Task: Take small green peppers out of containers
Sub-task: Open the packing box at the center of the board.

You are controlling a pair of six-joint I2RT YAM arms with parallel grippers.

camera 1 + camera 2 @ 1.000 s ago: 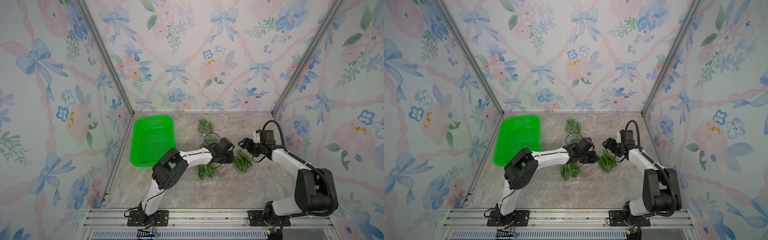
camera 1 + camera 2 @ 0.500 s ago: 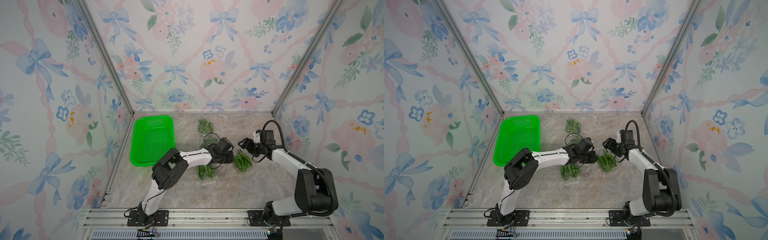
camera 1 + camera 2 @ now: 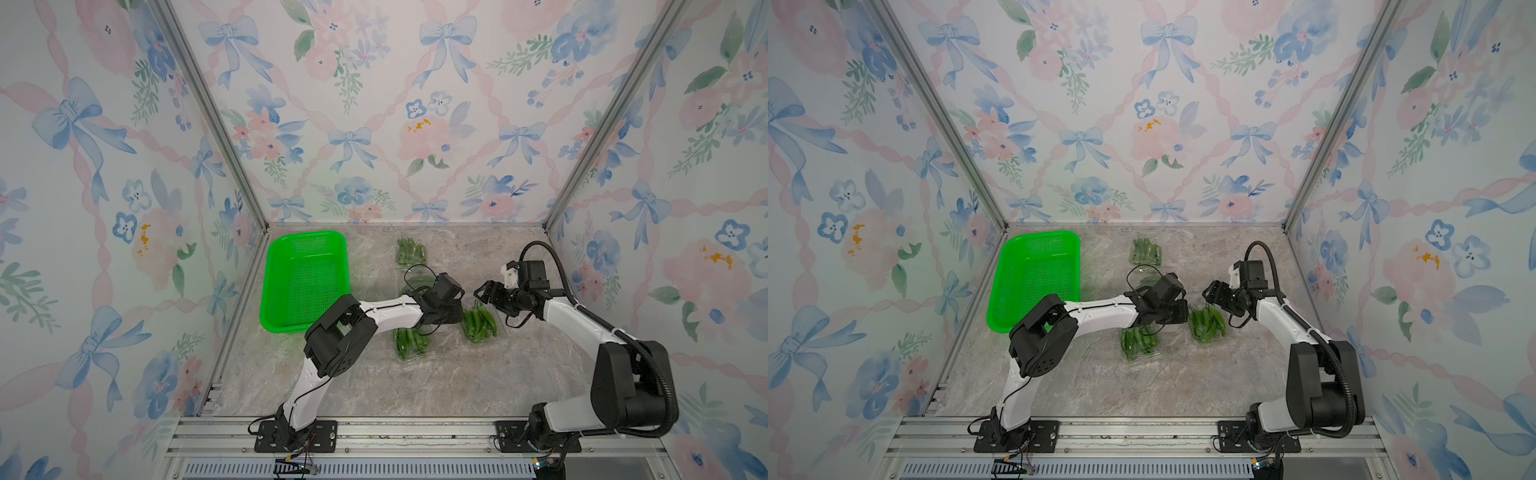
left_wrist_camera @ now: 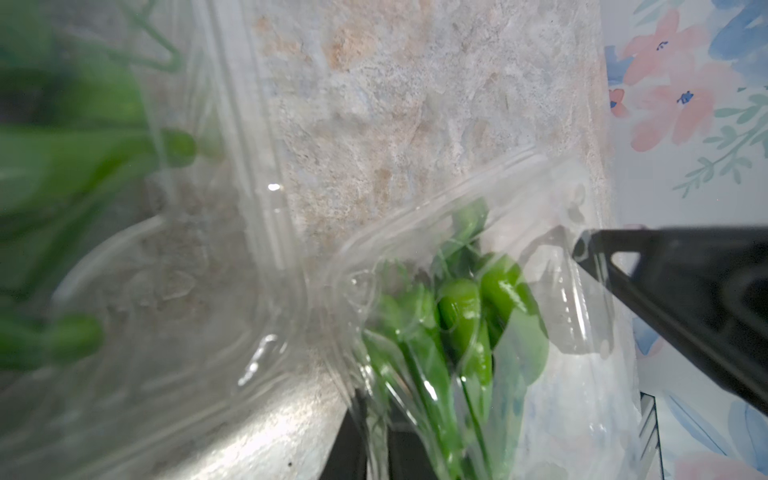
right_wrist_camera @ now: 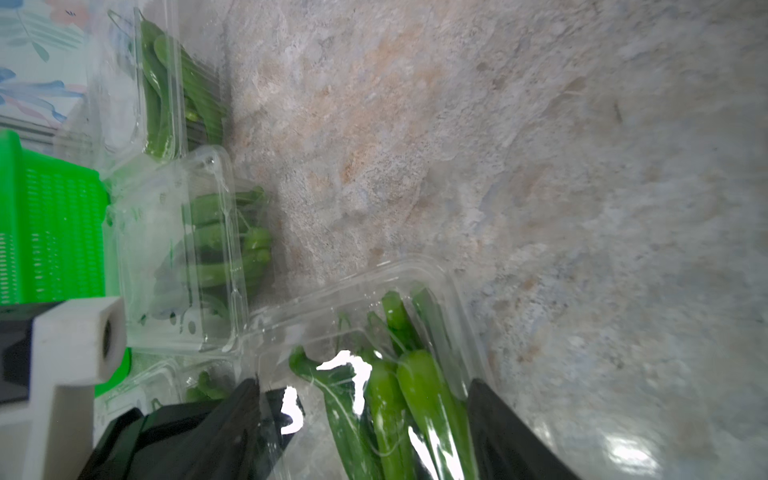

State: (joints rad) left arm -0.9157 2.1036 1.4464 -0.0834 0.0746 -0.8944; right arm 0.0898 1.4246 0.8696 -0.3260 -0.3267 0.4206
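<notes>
Links: my left arm (image 3: 386, 309) and right arm (image 3: 582, 320) wear white shells.
Joints: black housings.
Cables: black, looping loose.

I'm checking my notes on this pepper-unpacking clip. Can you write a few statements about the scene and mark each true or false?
1. The green basket holds peppers. False: it is empty.
2. Both tools are at the same clamshell. True: the left tool and right tool flank it.
3. The right tool is open. True.
4. One clamshell sits near the back wall, away from both arms. True.
5. Loose peppers lie on the table. False: every visible pepper is inside a clamshell.
</notes>
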